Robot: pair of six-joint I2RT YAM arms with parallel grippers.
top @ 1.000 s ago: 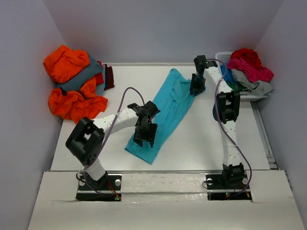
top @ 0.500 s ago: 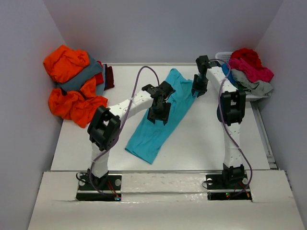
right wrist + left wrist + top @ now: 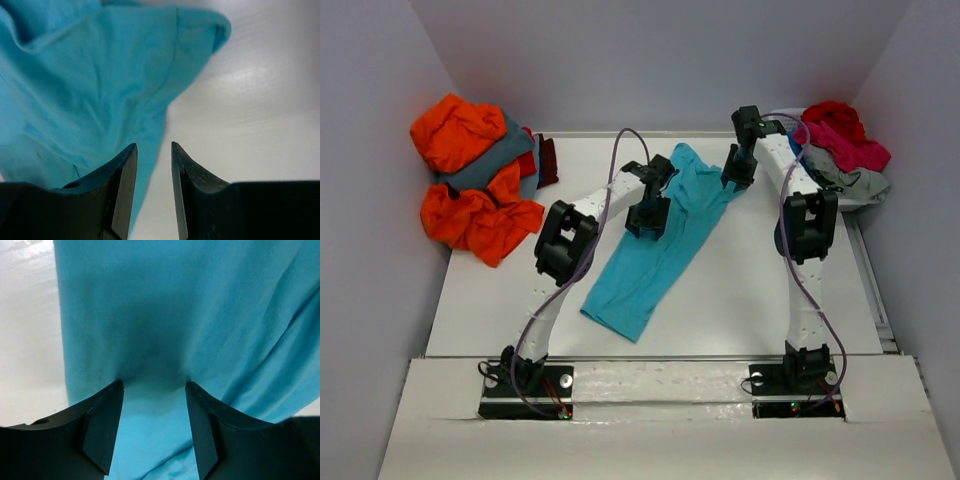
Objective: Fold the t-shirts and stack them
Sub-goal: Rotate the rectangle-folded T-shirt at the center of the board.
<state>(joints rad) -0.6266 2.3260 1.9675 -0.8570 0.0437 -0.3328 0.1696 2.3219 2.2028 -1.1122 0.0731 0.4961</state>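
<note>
Turquoise t-shirt [image 3: 200, 315] under wide left end effector [image 3: 153, 385]; only wrist view shows right end effector [image 3: 153, 146] narrow.

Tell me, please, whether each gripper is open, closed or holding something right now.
Left gripper: open over the turquoise shirt, holding nothing.
Right gripper: narrowly open at the shirt's edge, nothing clamped.
</note>
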